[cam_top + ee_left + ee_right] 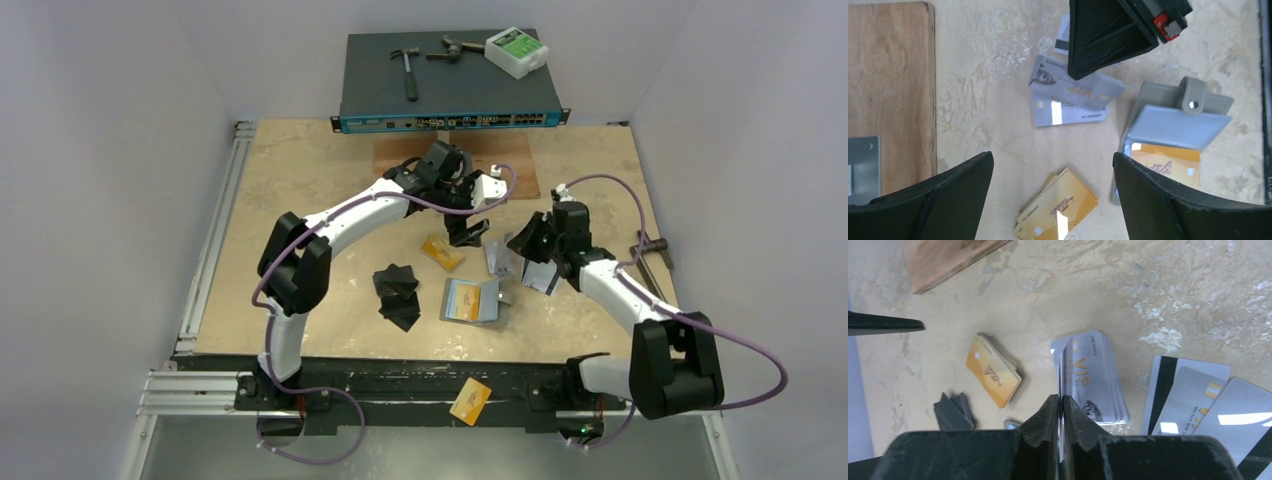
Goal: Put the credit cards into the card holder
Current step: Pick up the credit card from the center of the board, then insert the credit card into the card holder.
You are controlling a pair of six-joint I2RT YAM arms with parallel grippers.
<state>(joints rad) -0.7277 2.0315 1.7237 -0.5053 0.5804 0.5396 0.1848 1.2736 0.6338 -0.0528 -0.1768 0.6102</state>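
Though unclear overhead, silver card (1056,371) edge-on between right gripper's (1061,402) fingers (1042,421).

one card holder (1180,125), several black cases (398,295), one orange card stack (1058,207), one hammer (410,72)

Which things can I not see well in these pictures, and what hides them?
- Right wrist view: the shut fingers of the right gripper hide whether they pinch a silver card.
- Left wrist view: the right gripper covers most of the striped card. The left gripper covers a corner of the orange card in the card holder.
- Top view: all card print is too small to read.
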